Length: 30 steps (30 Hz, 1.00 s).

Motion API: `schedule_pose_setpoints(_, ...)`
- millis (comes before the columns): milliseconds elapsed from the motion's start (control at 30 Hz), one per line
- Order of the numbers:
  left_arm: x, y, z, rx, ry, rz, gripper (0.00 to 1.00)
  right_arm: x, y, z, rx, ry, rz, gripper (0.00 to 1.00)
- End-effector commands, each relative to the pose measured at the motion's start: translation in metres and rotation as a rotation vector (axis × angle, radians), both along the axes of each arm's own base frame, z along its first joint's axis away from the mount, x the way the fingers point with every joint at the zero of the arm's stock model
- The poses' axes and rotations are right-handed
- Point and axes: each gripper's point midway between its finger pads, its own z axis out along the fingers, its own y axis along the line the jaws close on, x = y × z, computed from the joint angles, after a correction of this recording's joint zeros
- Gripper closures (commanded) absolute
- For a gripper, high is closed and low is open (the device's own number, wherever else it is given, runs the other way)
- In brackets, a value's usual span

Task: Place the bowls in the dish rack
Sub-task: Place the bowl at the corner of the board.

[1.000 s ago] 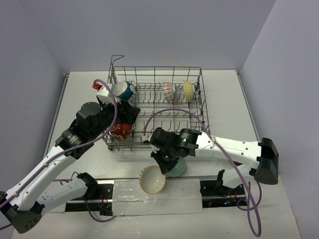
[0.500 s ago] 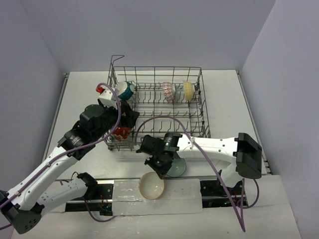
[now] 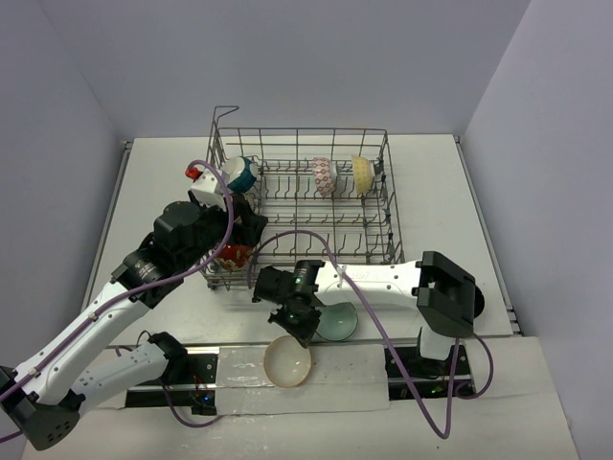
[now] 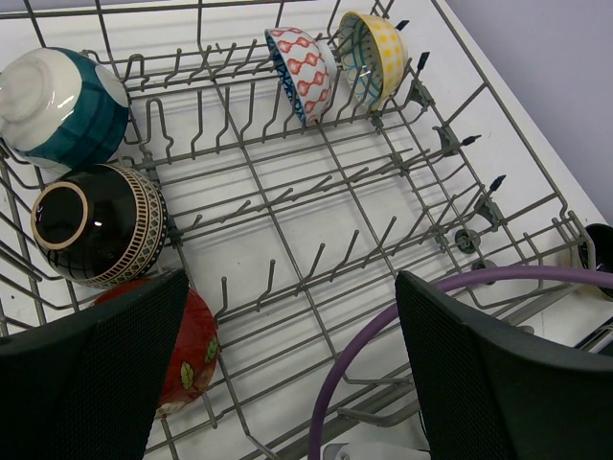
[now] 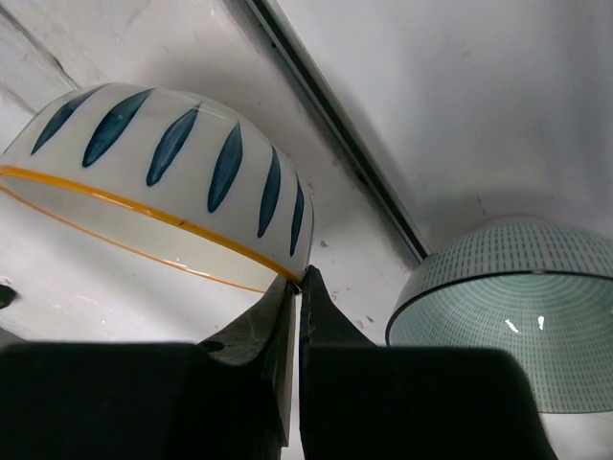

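My right gripper (image 5: 299, 278) is shut on the rim of a white bowl (image 5: 163, 192) with blue strokes and an orange edge. From above, this bowl (image 3: 288, 360) hangs tilted over the table's near edge, in front of the dish rack (image 3: 299, 131). A pale green bowl (image 3: 337, 322) rests on the table beside it and shows in the right wrist view (image 5: 508, 297). My left gripper (image 4: 297, 383) stands open over the rack's front left corner, above a red bowl (image 4: 192, 350). The rack also holds a black bowl (image 4: 96, 225), a teal-and-white bowl (image 4: 62, 105), a red-patterned bowl (image 4: 302, 72) and a yellow checked bowl (image 4: 374, 57).
The right arm's purple cable (image 4: 354, 355) loops across the rack's front edge, under my left gripper. A white strip (image 3: 335, 379) lies along the near table edge between the arm bases. Tall grid walls surround the rack; walls close in the table on three sides.
My right gripper has carried the blue-striped bowl toward the near edge and slightly left, and its elbow swung left. My left gripper drew back a little, then stayed still.
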Motion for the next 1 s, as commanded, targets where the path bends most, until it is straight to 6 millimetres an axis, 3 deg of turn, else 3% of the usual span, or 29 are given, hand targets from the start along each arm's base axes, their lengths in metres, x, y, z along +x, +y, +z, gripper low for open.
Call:
schedule_pose_setpoints(0, 0.0, 0.001, 0.004, 0.003, -0.027, -0.005, 0.06, 0.002, 0.025, 0.012, 0.079, -0.005, 0.032, 0.99)
schedule_pose_setpoints(167, 0.0, 0.0, 0.003, 0.005, -0.024, -0.012, 0.06, 0.005, 0.03, 0.014, 0.077, -0.021, 0.032, 0.84)
schedule_pose_setpoints(200, 0.0, 0.0, 0.004, 0.002, -0.026, -0.012, 0.06, 0.007, 0.032, 0.017, 0.085, -0.029, 0.028, 0.75)
schedule_pose_setpoints(400, -0.001, -0.001, 0.002, 0.002, -0.021, -0.016, 0.06, 0.012, 0.039, 0.025, 0.101, -0.054, 0.015, 0.65)
schedule_pose_setpoints(600, -0.001, -0.001, 0.001, 0.003, -0.019, -0.018, 0.06, 0.016, 0.04, 0.028, 0.102, -0.074, 0.007, 0.61)
schedule_pose_setpoints(967, -0.002, 0.0, 0.0, 0.005, -0.017, -0.019, 0.06, 0.042, 0.048, 0.079, 0.2, -0.235, -0.059, 0.61)
